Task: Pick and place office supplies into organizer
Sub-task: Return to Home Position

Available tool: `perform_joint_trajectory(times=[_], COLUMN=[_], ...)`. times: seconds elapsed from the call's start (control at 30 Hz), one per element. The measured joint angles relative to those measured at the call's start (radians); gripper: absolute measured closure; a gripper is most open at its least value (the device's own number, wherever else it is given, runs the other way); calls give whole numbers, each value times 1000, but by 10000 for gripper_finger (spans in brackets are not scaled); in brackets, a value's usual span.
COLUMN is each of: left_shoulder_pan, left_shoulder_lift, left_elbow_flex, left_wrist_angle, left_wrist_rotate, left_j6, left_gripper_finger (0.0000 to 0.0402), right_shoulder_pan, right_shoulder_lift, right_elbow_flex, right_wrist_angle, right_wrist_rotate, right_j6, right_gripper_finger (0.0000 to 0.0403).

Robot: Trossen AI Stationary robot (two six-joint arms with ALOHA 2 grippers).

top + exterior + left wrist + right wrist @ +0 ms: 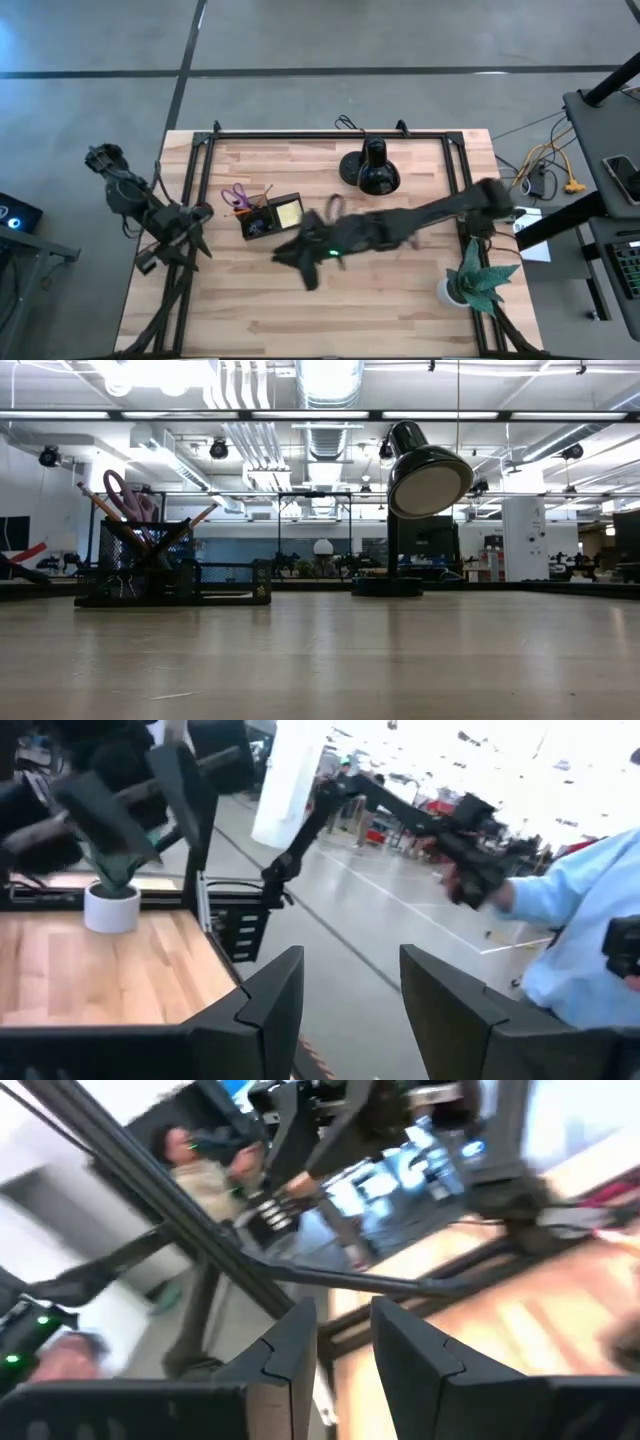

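Observation:
The black organizer (262, 218) stands left of the table's middle. It holds a yellow sticky-note pad (288, 212), purple-handled scissors (235, 195) and an orange pencil (266, 190). In the low view the scissors (124, 497) and pencils stand upright in the organizer's mesh cup (140, 560). My right gripper (290, 256) hovers just near-right of the organizer, and its fingers (345, 1350) are a little apart with nothing between them. My left gripper (197, 232) is at the table's left edge, open (350, 1000) and empty.
A black dome lamp (375, 170) stands at the far middle of the table. A green plant in a white pot (472, 282) sits at the near right corner. A black frame (330, 134) runs around the table's edges. A person in a light blue sleeve (570, 940) is beyond the table.

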Motion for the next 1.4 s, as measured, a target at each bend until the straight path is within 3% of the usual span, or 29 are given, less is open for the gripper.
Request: perform_joint_trajectory(times=[0.13, 0.3, 0.47, 0.63, 0.83, 1.03, 1.27, 1.4], left_shoulder_pan=[0, 0, 0, 7, 76, 280, 511, 593], left_shoulder_lift=[-84, -148, -173, -126, -29, 4, -61, -110], left_elbow_flex=[-18, -58, -126, -151, -150, -128, -109, -125], left_wrist_angle=[-22, -27, -1, 86, 103, 104, 104, 92], left_wrist_rotate=[4, 9, -7, -26, -59, -59, -60, -79], left_j6=[-11, -5, -7, 34, 76, 112, 155, 150], left_gripper_finger=[253, 253, 253, 253, 253, 253, 253, 253], right_shoulder_pan=[39, 35, 35, 7, -91, -225, -316, -365], right_shoulder_lift=[-175, -203, -176, -169, -244, -325, -442, -529], right_elbow_flex=[-203, -426, -540, -548, -587, -678, -763, -790], right_wrist_angle=[121, 553, 699, 709, 650, 661, 618, 434], right_wrist_rotate=[117, -38, -37, -21, -123, -324, -317, -317], right_j6=[-57, -191, -87, -143, -101, -74, -243, -296], right_gripper_finger=[312, 312, 312, 312, 312, 312, 312, 312])
